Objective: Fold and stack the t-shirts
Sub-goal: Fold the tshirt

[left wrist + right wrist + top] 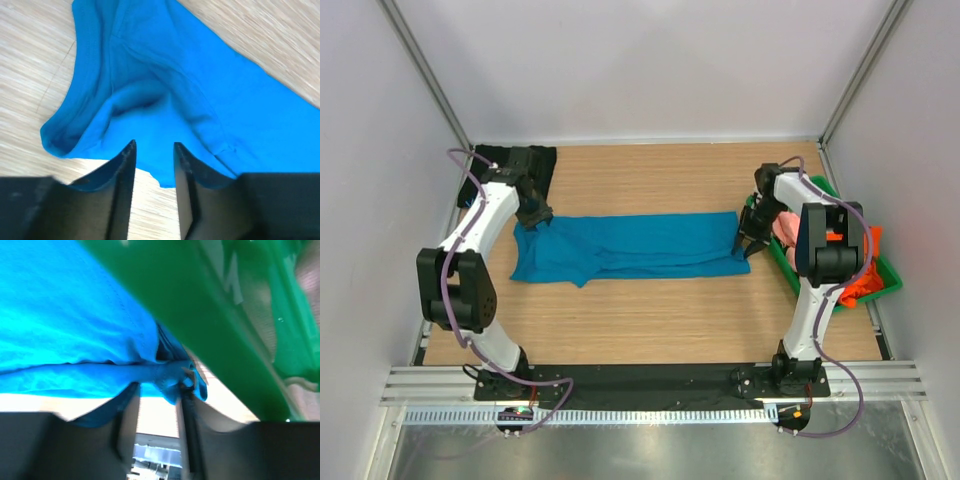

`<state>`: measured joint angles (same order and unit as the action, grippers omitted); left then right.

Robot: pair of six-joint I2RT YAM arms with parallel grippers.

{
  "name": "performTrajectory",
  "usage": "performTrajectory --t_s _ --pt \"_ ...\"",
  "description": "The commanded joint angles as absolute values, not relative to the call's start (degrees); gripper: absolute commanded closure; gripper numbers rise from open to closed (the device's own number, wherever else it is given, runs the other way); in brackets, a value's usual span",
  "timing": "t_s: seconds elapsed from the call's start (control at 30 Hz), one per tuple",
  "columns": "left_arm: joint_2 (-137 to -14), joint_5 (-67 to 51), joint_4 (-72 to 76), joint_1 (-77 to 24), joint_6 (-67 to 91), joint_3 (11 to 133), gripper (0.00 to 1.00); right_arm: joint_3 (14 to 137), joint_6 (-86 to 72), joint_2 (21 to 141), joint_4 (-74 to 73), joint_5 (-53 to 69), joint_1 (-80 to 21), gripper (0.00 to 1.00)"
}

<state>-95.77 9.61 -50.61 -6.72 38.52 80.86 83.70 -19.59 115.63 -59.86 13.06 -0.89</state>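
Note:
The teal-blue t-shirt (640,245) lies as a long strip across the middle of the table. My left gripper (534,216) is over its left end. In the left wrist view that gripper (155,145) is open, its tips just above the shirt's (165,90) near edge, with bare wood between the fingers. My right gripper (748,245) is at the shirt's right end, beside the green tray. In the right wrist view it (159,387) is open, and a bunched hem of the shirt (65,315) rests against its fingertips. The black t-shirt (515,160) lies at the back left corner.
The green plastic tray (790,272) stands at the right edge and holds the pink t-shirt (785,228) and the orange t-shirt (865,275). Its wall (200,305) is very near my right gripper. White walls enclose the table on three sides.

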Motion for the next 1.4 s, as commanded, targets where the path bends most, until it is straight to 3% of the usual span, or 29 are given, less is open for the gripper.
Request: performTrajectory --t_s 0.0,0.07,0.17,0.43,0.53,0.9,1.37 --pt "-95.81 9.66 -52.98 -4.66 37.88 84.11 0.61 84.83 -19.42 113.04 -60.73 10.47 -0.7 0.57" --pt "-92.12 10.63 -53.44 -4.57 37.53 82.54 0.45 81.32 -19.95 107.88 -60.03 9.67 -0.7 0.48" --pt "-85.81 10.9 -54.05 -4.13 38.31 80.08 0.39 77.19 -20.21 103.81 -59.94 9.75 -0.7 0.41" --pt "-74.01 7.04 -53.98 1.74 44.38 62.88 0.43 69.97 -21.53 99.67 -56.52 12.91 -0.7 0.39" --pt "-73.04 2.64 -51.95 6.41 45.97 57.59 0.4 68.03 -22.32 99.23 -54.85 14.15 -0.7 0.39" --pt "-81.03 -2.81 -45.62 10.63 46.76 53.27 0.41 65.3 -23.47 99.32 -53.35 14.59 -0.88 0.39" --pt "-85.34 1.32 -42.89 13.01 47.37 51.06 0.41 65.13 -23.38 100.46 -53.17 12.92 -0.79 0.39"
